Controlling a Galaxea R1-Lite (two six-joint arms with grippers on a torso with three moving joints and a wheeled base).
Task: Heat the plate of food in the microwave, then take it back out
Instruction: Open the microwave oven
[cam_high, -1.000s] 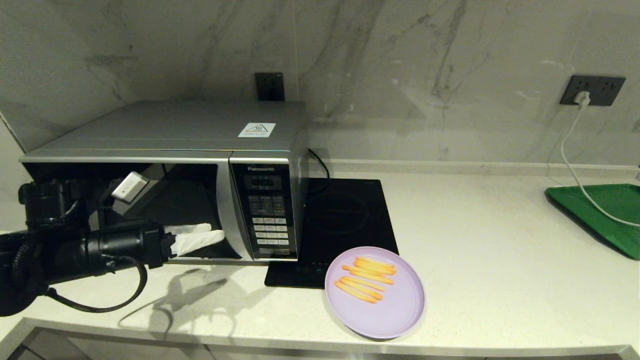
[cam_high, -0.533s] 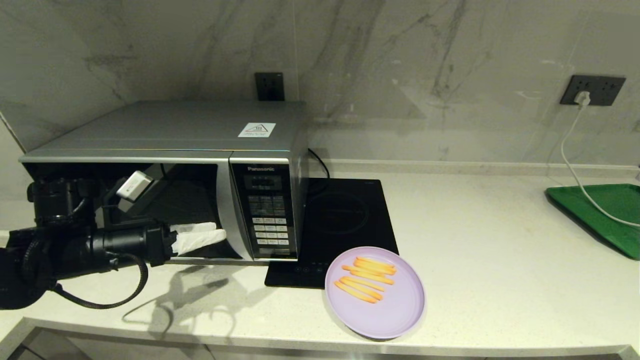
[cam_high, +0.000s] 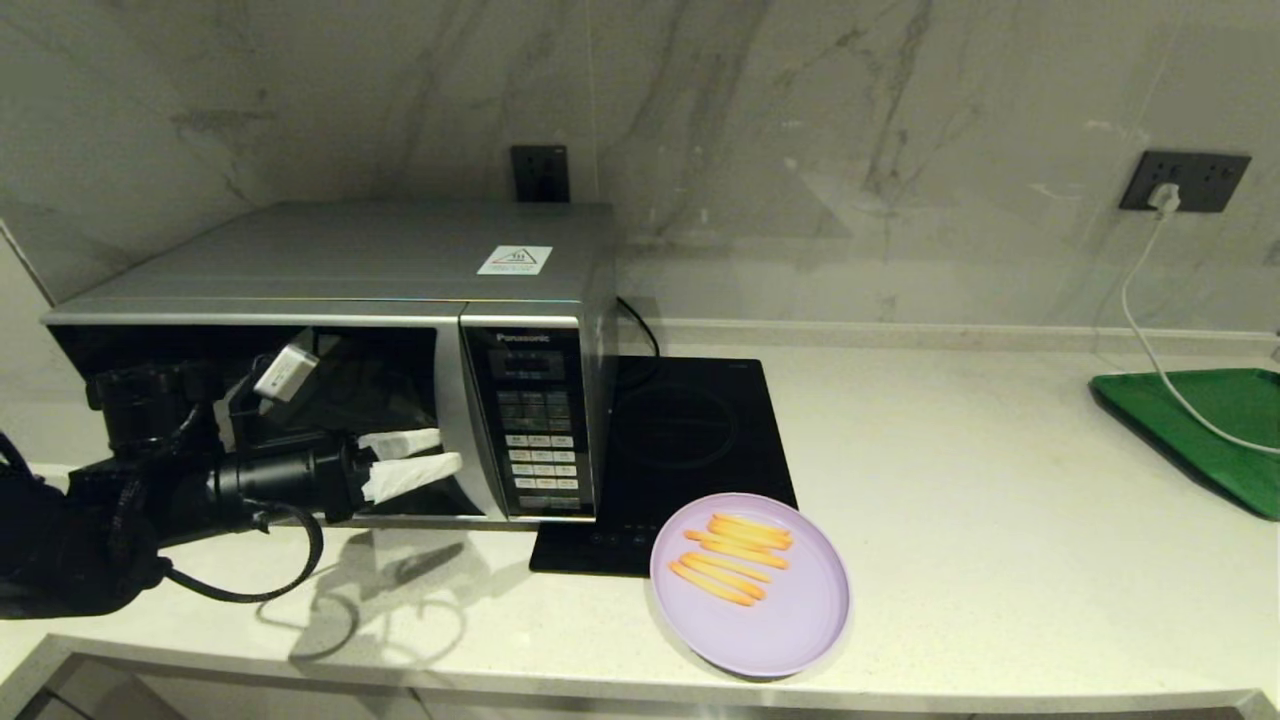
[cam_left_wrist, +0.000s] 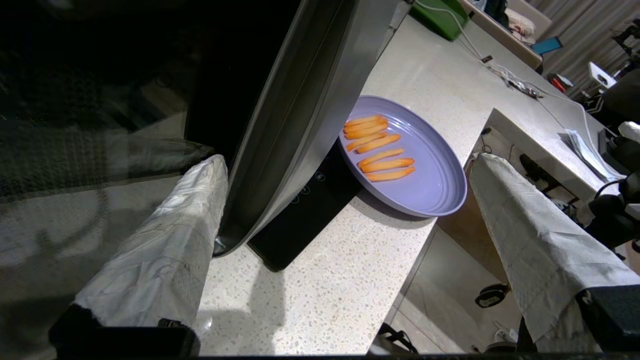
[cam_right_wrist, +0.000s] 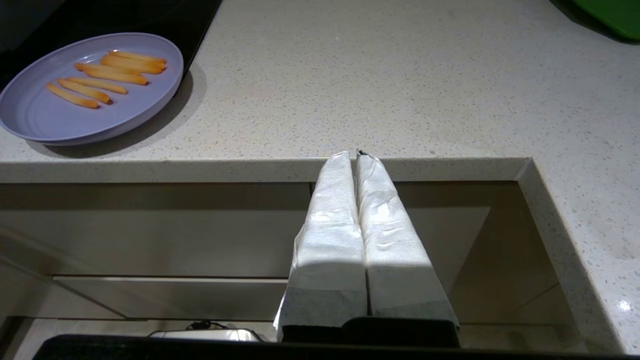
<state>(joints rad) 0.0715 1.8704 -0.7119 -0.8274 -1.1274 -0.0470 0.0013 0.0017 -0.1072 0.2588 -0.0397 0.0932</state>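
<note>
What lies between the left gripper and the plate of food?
In the head view, the microwave's keypad panel and the near corner of the black induction hob lie between the left gripper and the plate of food.

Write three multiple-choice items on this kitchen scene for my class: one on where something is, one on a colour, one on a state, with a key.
1. Where does the plate of food rest?
A. inside the microwave
B. on the counter, partly over the black hob's front corner
C. on the green tray

2. What colour is the plate?
A. lilac
B. green
C. white

3. How is the left claw?
A. shut on the plate
B. shut and empty
C. open, in front of the microwave's dark door

Key:
1 B, it sits beside the hob at the counter's near edge.
2 A, the head view shows it.
3 C, its white fingers stand apart, holding nothing.
</note>
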